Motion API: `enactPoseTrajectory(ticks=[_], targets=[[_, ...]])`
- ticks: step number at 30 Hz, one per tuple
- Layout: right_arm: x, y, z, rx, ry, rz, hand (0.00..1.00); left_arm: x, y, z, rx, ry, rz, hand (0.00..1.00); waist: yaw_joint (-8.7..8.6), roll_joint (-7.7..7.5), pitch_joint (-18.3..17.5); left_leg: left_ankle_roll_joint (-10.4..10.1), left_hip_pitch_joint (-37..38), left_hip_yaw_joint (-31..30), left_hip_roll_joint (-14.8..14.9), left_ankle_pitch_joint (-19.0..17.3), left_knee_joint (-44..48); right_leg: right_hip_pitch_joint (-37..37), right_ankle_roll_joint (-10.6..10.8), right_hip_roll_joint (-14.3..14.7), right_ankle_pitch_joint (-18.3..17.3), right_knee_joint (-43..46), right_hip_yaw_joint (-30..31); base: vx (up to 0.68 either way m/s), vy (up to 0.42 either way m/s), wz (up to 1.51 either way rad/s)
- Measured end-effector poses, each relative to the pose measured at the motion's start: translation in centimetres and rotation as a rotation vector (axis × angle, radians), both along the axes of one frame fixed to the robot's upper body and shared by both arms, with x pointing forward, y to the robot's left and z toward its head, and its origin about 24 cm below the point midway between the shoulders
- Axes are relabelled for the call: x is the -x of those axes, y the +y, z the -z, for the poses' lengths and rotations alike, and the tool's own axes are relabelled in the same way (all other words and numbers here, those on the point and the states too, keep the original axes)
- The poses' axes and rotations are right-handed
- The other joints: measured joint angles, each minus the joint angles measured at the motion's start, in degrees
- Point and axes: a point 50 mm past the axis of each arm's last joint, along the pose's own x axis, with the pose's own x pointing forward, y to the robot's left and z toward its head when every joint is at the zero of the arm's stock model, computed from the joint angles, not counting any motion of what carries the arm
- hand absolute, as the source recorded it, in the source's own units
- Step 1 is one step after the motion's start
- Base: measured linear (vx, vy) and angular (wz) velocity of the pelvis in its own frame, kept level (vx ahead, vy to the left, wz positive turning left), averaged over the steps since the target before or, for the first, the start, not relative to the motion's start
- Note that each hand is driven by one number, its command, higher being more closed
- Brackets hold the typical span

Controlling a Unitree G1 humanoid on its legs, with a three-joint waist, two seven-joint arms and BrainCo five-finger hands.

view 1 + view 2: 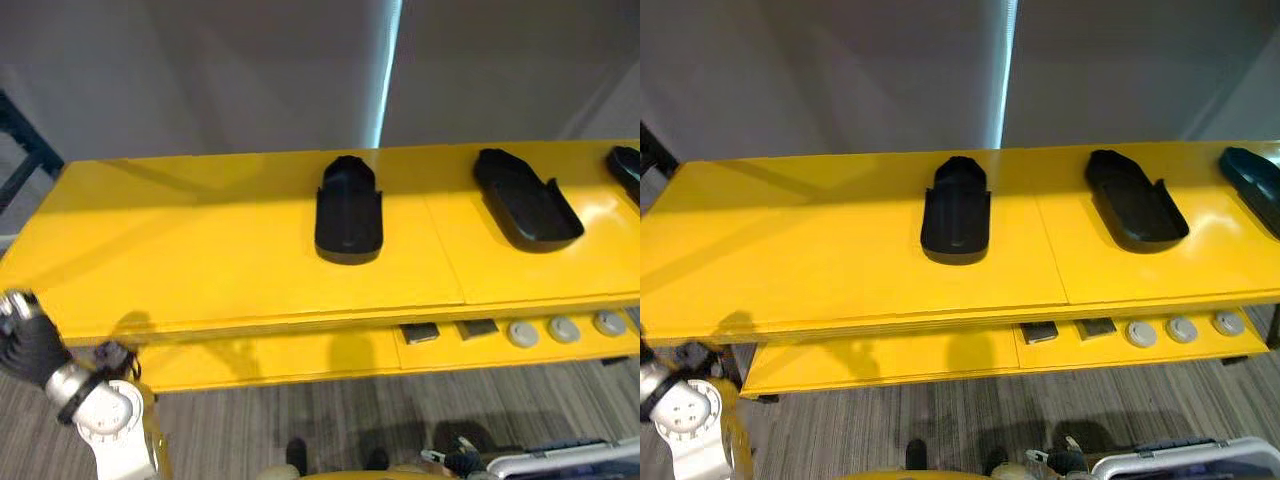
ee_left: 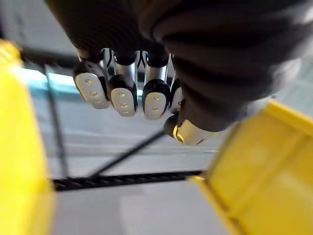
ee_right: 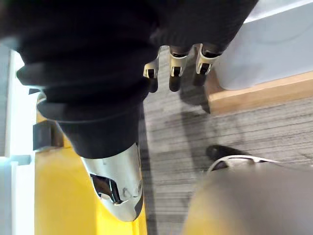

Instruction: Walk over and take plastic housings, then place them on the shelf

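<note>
Three black plastic housings lie on the yellow shelf top [image 1: 200, 240]: one in the middle [image 1: 349, 212], one to its right [image 1: 526, 200], and one cut off at the far right edge [image 1: 627, 168]. My left hand [image 1: 15, 308] is held out at the lower left, by the shelf's front edge and well away from the housings. In the left wrist view its fingers [image 2: 122, 93] are curled with the thumb close by, holding nothing. My right hand [image 3: 178, 61] hangs over the carpet with its fingers relaxed and empty.
A lower yellow shelf [image 1: 300, 355] carries two small dark blocks [image 1: 420, 333] and three grey round discs [image 1: 563, 328]. A pale bin [image 1: 560, 460] stands on the floor at the lower right. A dark rack frame [image 1: 25, 150] stands at the far left.
</note>
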Motion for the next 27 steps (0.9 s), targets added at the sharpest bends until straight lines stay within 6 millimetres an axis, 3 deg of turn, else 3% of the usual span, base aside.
enactPoseTrajectory(ticks=[2, 5, 9, 15, 23, 27], targets=[[-1.1, 1.1, -0.5, -0.025, -0.05, -0.011, 0.0, 2.0, -0.9, 5.0, 0.16, 0.23, 0.065, 0.0, -0.01, -0.83, -0.57, -0.11, 1.02, 0.64, 0.12, -0.26, 0.0, 0.36, 0.02, -0.14, -0.6, 1.0, 0.32, -0.02, 0.009, -0.08], [-1.2, 1.7, -0.5, -0.043, -0.061, -0.01, 0.0, 4.5, -3.6, 10.2, 0.344, 0.483, 0.192, 0.0, -0.06, -0.83, -1.24, 0.18, 1.66, 2.19, 0.19, -0.93, -0.01, 0.31, 0.18, -0.23, -0.75, 1.27, 1.51, -0.02, 0.028, -0.22], [-0.5, 1.6, -0.3, -0.04, -0.039, 0.009, 0.0, 6.8, -6.8, 13.4, 0.486, 0.656, 0.291, 0.0, -0.48, -0.8, -1.58, 0.04, 2.47, 3.47, 0.22, -1.44, -0.02, 0.3, 0.37, -0.23, -0.82, 1.45, 2.88, -0.01, 0.026, -0.2], [0.5, 1.0, 0.1, -0.014, 0.0, 0.05, 0.0, 6.9, -8.0, 14.3, 0.477, 0.746, 0.377, 0.0, -1.0, 0.1, -1.74, -0.37, 2.49, 5.12, 0.57, -1.76, -0.01, -0.75, 0.77, 0.11, -1.08, 1.45, 4.94, 0.02, 0.004, -0.17], [-0.2, 0.5, -0.1, 0.008, -0.009, 0.038, 0.0, 4.7, -9.1, 14.2, 0.42, 0.763, 0.513, 0.0, -1.82, 0.98, -1.35, -0.52, 3.43, 7.04, 0.96, -2.63, 0.65, -0.73, 0.46, 0.66, -0.91, 1.27, 7.41, 0.08, -0.001, -0.16], [-1.1, 0.5, -0.3, 0.013, -0.031, 0.032, 0.0, 3.1, -9.4, 14.0, 0.4, 0.737, 0.555, 0.0, -1.59, 0.71, -0.05, -0.53, 1.42, 6.23, 0.89, -6.23, 7.95, -0.68, 0.42, 0.44, -0.87, 1.6, 9.07, 0.06, 0.007, -0.2]])
